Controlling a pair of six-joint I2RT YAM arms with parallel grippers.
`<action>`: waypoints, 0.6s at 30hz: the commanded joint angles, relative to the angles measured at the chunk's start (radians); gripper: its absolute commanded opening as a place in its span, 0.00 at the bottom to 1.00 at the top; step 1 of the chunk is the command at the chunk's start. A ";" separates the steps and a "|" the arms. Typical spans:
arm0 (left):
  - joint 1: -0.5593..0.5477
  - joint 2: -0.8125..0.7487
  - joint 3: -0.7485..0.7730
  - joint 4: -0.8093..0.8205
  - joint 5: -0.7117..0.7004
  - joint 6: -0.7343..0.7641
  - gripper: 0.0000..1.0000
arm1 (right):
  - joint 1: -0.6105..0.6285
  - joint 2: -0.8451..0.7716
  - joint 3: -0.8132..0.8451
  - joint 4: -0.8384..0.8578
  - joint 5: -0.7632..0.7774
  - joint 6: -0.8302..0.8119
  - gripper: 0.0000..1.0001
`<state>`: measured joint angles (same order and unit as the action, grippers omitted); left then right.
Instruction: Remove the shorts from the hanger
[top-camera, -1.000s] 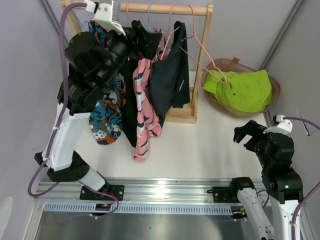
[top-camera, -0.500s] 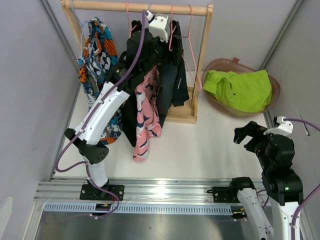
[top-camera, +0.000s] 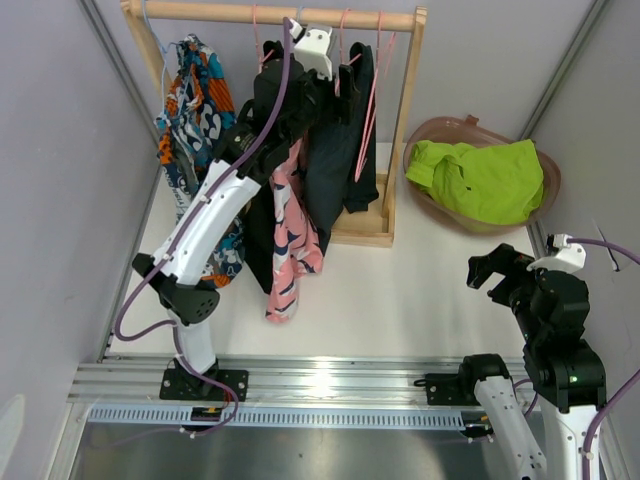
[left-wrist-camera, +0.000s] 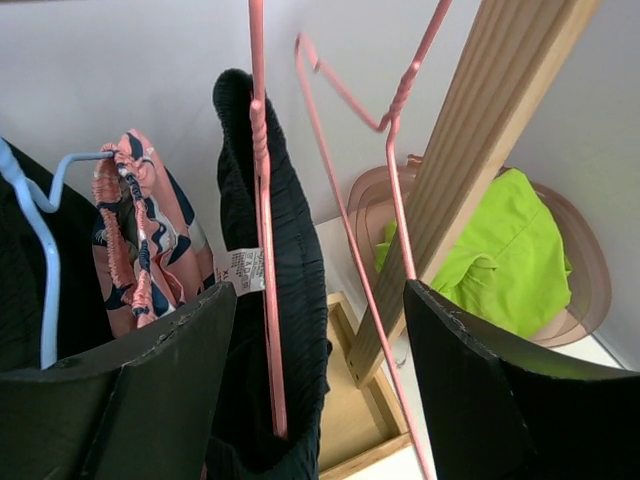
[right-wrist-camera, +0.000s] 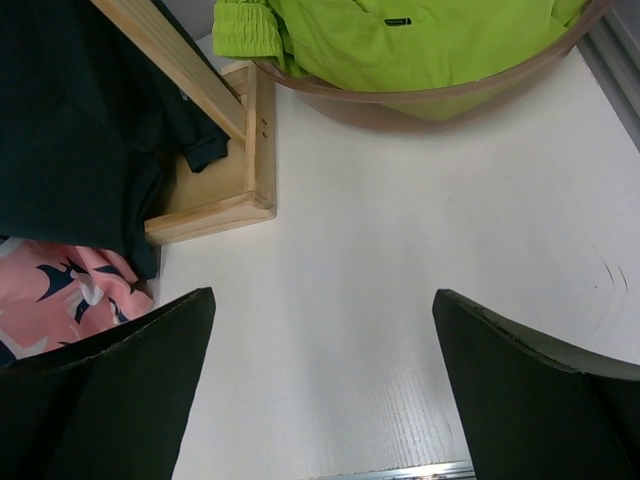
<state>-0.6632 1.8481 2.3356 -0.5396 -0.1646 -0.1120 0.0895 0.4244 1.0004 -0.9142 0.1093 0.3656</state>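
Note:
My left gripper is open, raised at the rack's rod, its jaws either side of the dark charcoal shorts on a pink hanger. It touches nothing that I can see. An empty pink hanger hangs to its right. The pink printed shorts, black shorts and multicolour shorts hang further left. The lime green shorts lie in the brown basket. My right gripper is open and empty above the table.
The wooden rack stands at the back, its foot on the table near the basket. Its slanted post is just right of my left jaws. Grey walls close in the left and right sides.
My left arm has moved down and a little to the right, by the charcoal shorts. The empty pink hanger, earlier stretched towards the basket, has swung back under the rod.

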 joint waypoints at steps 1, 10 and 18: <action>0.010 0.026 0.011 0.030 -0.027 0.017 0.74 | 0.003 -0.012 -0.003 0.026 -0.013 -0.001 0.99; 0.017 0.069 0.007 0.027 -0.059 0.021 0.60 | 0.004 -0.021 -0.003 0.031 -0.019 -0.005 0.99; 0.028 0.085 0.019 0.017 -0.104 0.008 0.00 | 0.004 -0.029 -0.008 0.032 -0.020 -0.004 1.00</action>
<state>-0.6460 1.9308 2.3356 -0.5411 -0.2363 -0.1043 0.0895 0.4080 0.9951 -0.9138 0.0963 0.3656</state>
